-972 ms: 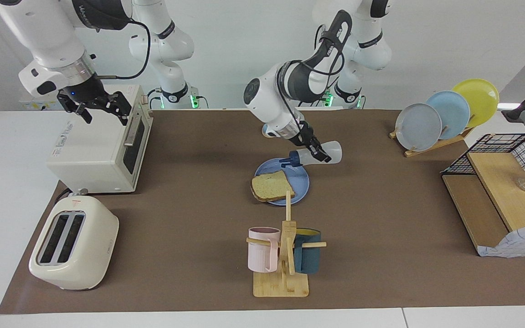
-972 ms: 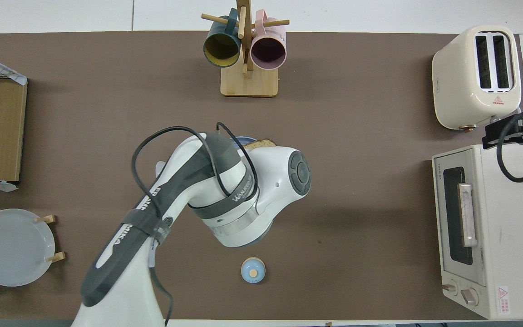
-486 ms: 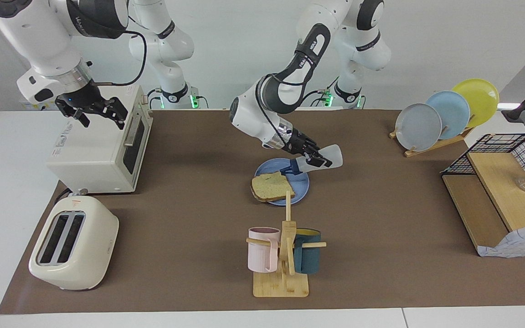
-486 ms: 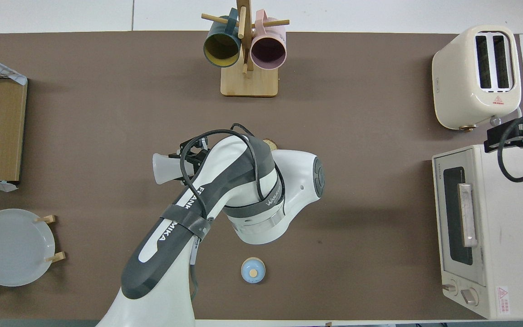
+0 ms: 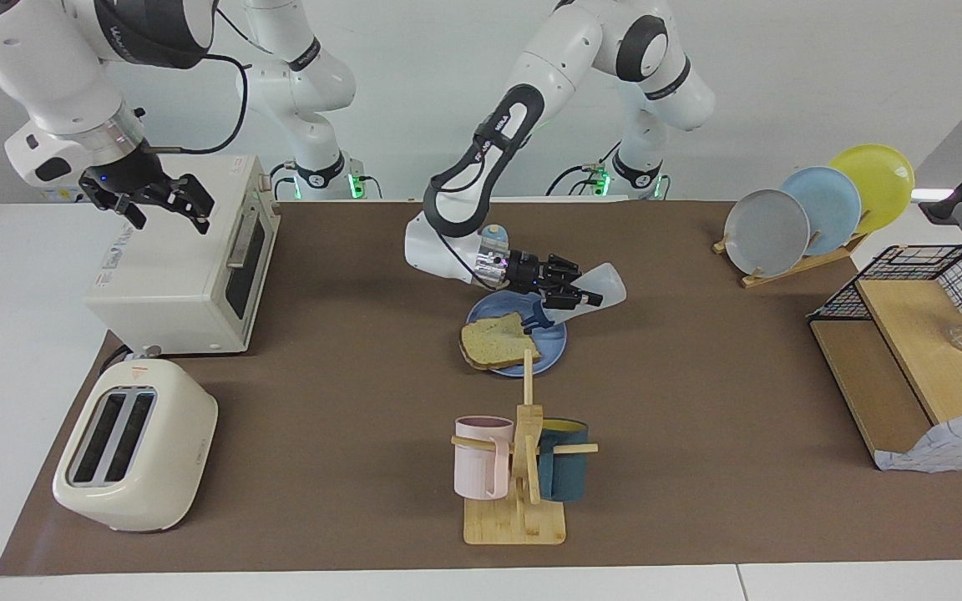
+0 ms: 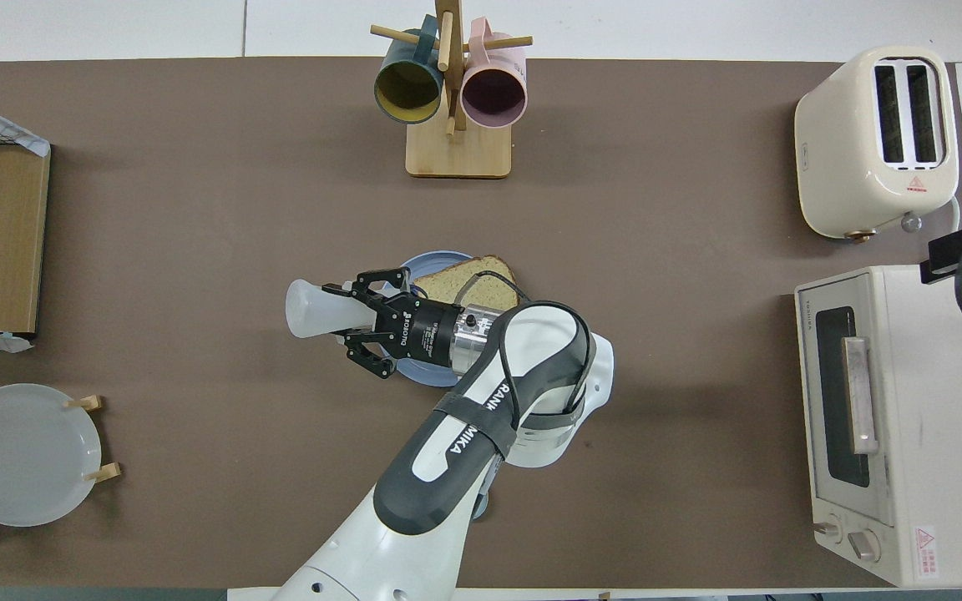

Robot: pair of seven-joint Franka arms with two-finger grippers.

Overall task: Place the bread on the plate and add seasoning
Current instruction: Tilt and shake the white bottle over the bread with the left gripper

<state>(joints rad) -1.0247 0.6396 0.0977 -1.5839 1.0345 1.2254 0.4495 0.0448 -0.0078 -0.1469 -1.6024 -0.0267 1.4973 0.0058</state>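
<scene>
The bread (image 5: 498, 340) (image 6: 468, 284) lies on the periwinkle plate (image 5: 552, 338) (image 6: 439, 260) in the middle of the mat. My left gripper (image 5: 569, 294) (image 6: 360, 313) hangs level over the plate, shut on the seasoning bottle (image 5: 602, 288) (image 6: 318, 307). The bottle is tilted, its dark cap (image 5: 535, 315) pointing down just above the bread's edge. My right gripper (image 5: 159, 204) waits open over the toaster oven with nothing in it.
A toaster oven (image 5: 180, 267) and a cream toaster (image 5: 134, 446) stand at the right arm's end. A mug tree (image 5: 523, 459) stands farther out than the plate. A plate rack (image 5: 815, 209) and a wooden shelf (image 5: 915, 351) are at the left arm's end. A blue-domed knob (image 5: 493, 234) sits nearer the robots.
The left arm has swung its wrist down until the gripper lies level, tipping the bottle's cap lower toward the bread. The right gripper has drifted slightly toward its own end of the table.
</scene>
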